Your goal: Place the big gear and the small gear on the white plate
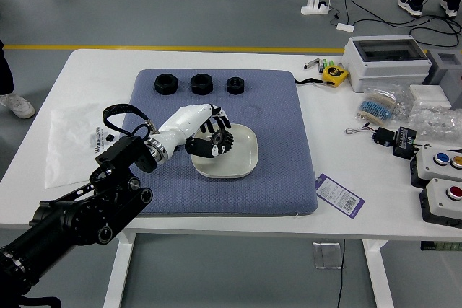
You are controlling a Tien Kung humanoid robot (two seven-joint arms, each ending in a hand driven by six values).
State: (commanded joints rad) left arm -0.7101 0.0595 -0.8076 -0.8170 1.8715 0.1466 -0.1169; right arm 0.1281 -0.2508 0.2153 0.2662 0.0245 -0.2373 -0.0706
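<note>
My left hand point(216, 135), white-backed with black fingers, hangs over the left half of the white plate point(242, 162). Its fingers are closed around a dark gear point(222, 139) with a round hub. Only this one gear can be made out, and whether it is the big or the small one I cannot tell. Whether the gear touches the plate is not clear. The bare right part of the plate shows beside the hand. My right hand is out of view.
Three black nuts point(202, 84) stand in a row along the back of the blue mat point(281, 135). A yellow tape measure point(334, 75), a tag point(340, 195), a grey-white box point(386, 63) and button boxes point(444, 200) lie to the right. A plastic bag point(72, 142) lies left.
</note>
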